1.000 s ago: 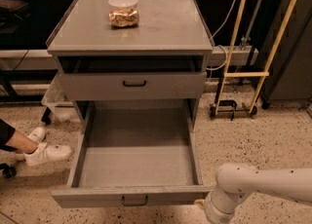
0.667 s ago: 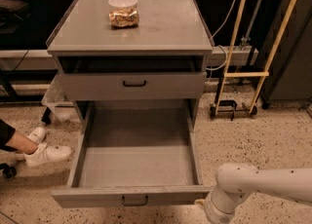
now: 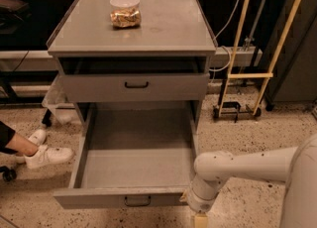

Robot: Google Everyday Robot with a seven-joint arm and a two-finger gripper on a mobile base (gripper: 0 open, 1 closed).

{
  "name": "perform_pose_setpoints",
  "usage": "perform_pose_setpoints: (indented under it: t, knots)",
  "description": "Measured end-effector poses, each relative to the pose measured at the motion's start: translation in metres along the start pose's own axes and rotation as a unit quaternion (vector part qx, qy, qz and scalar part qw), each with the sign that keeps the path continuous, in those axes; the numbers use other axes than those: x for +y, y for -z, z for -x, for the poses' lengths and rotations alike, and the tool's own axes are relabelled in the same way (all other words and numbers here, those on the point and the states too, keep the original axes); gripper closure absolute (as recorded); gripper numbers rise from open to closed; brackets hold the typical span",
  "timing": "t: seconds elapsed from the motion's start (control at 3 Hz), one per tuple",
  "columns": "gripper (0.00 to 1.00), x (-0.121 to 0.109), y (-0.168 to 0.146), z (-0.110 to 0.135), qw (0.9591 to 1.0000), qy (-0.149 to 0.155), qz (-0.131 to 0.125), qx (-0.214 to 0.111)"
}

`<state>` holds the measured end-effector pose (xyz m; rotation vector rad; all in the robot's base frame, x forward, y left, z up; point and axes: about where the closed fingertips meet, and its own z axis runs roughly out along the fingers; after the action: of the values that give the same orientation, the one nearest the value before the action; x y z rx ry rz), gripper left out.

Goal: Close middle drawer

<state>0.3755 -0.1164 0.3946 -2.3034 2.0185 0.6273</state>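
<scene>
The middle drawer (image 3: 133, 167) is pulled far out of the grey cabinet (image 3: 133, 28) and is empty. Its flat front (image 3: 89, 199) faces me near the bottom of the view, with a small dark handle (image 3: 137, 201) at its centre. My white arm (image 3: 247, 165) reaches in from the right. My gripper (image 3: 200, 219) hangs at the bottom edge, just by the right end of the drawer front, and is mostly cut off by the frame. The top drawer (image 3: 133, 87) above stands slightly open. The lowest drawer is hidden under the open one.
A clear tub of snacks (image 3: 125, 11) stands on the cabinet top. A person's leg and white shoe (image 3: 47, 155) are on the floor at left. A yellow-framed cart (image 3: 247, 76) and cables stand at right, with speckled floor around them.
</scene>
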Motion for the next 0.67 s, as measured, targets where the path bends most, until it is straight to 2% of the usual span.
perform_pose_setpoints:
  t: [0.33, 0.67]
  knots:
    - [0.00, 0.001, -0.001, 0.001, 1.0000, 0.000, 0.000, 0.000]
    - [0.00, -0.053, 0.001, 0.025, 0.9998, -0.014, -0.014, 0.004]
